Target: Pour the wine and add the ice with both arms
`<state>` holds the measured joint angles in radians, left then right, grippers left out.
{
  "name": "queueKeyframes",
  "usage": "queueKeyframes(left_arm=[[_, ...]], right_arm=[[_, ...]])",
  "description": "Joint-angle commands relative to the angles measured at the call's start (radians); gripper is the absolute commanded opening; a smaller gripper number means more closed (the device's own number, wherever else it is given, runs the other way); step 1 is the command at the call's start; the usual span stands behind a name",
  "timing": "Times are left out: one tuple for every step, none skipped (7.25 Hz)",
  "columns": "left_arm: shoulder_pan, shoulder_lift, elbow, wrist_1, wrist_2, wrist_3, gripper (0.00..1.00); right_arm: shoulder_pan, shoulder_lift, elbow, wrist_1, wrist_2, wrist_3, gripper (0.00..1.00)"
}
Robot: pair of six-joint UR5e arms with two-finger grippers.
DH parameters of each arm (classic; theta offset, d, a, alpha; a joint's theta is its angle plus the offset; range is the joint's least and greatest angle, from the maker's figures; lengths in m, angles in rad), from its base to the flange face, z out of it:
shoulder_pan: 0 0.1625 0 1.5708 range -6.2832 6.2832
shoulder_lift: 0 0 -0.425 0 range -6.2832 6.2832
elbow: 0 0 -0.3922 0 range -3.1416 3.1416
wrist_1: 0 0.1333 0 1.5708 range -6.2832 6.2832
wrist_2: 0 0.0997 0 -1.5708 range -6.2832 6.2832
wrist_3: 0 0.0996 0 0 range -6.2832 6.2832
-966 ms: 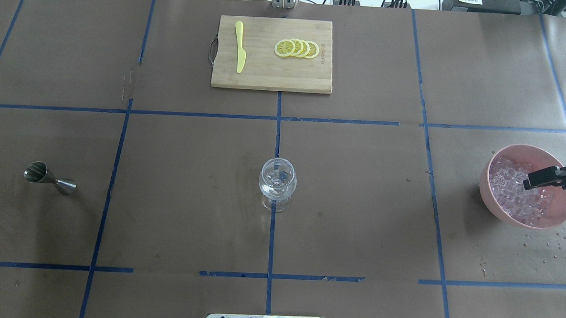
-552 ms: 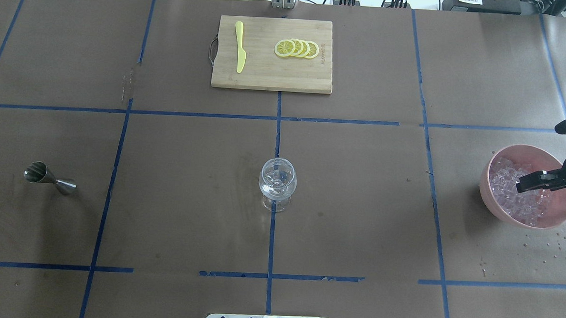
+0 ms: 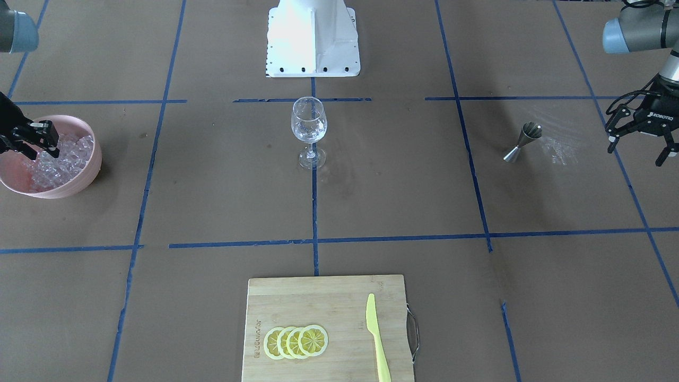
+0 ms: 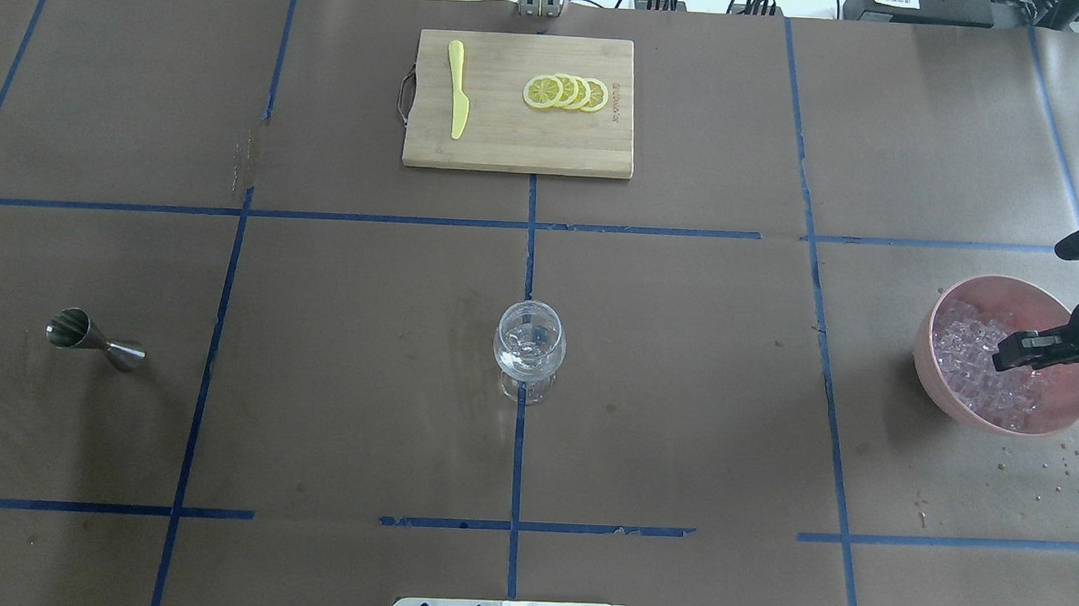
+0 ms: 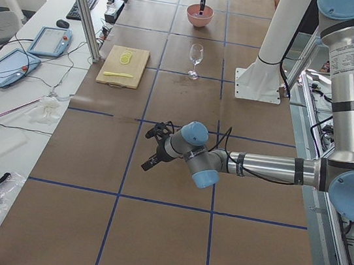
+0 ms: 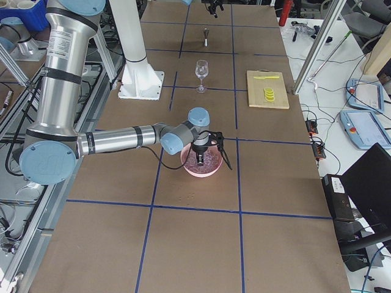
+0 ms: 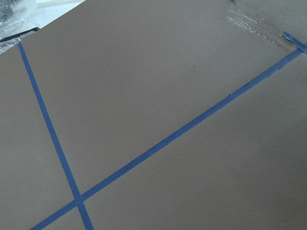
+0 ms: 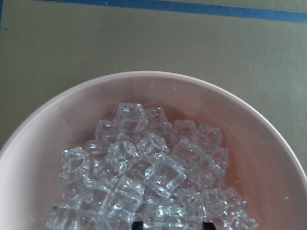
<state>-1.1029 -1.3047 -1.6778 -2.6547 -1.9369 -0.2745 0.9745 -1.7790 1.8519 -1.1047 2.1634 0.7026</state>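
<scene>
A pink bowl (image 4: 933, 379) at the table's right end holds a heap of clear ice (image 4: 966, 344). My right gripper (image 4: 1001, 358) reaches down into the bowl, its fingertips at the ice. In the right wrist view the gripper (image 8: 171, 224) shows two dark tips about one cube apart among the ice (image 8: 144, 163), with nothing lifted. A clear wine glass (image 4: 529, 344) stands upright at the table's middle. My left gripper (image 3: 636, 149) hangs open and empty above the table, beside a steel jigger (image 3: 522, 140). The left wrist view shows paper, tape and some clear plastic.
A wooden cutting board (image 4: 510, 147) at the far middle carries a yellow knife (image 4: 458, 90) and lemon slices (image 4: 567, 93). The white pedestal base (image 3: 313, 42) is at the robot's side. Water drops (image 4: 1051, 471) dot the paper near the bowl.
My right gripper has sunk lower over the bowl, so its tips are now down at the ice. The glass, jigger and board have not moved.
</scene>
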Motion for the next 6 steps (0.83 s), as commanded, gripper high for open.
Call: queueKeyframes(left_arm=[[0.000, 0.002, 0.000, -0.001, -0.001, 0.000, 1.00], [0.000, 0.004, 0.000, -0.001, -0.001, 0.000, 1.00], [0.000, 0.004, 0.000, -0.001, -0.001, 0.000, 1.00], [0.000, 0.004, 0.000, -0.004, -0.001, 0.000, 1.00], [0.000, 0.004, 0.001, -0.023, -0.001, 0.000, 1.00], [0.000, 0.004, 0.001, -0.027, -0.001, 0.000, 1.00]], right_arm=[[0.000, 0.001, -0.002, 0.000, 0.001, 0.000, 0.40], [-0.002, 0.001, -0.003, 0.000, 0.001, 0.000, 0.18], [-0.002, 0.003, -0.005, -0.001, 0.009, 0.000, 0.00], [0.000, 0.004, 0.009, -0.001, 0.024, 0.002, 0.00], [0.012, 0.007, 0.029, -0.001, 0.047, 0.000, 0.00], [0.067, 0.007, 0.062, -0.004, 0.090, 0.002, 0.00]])
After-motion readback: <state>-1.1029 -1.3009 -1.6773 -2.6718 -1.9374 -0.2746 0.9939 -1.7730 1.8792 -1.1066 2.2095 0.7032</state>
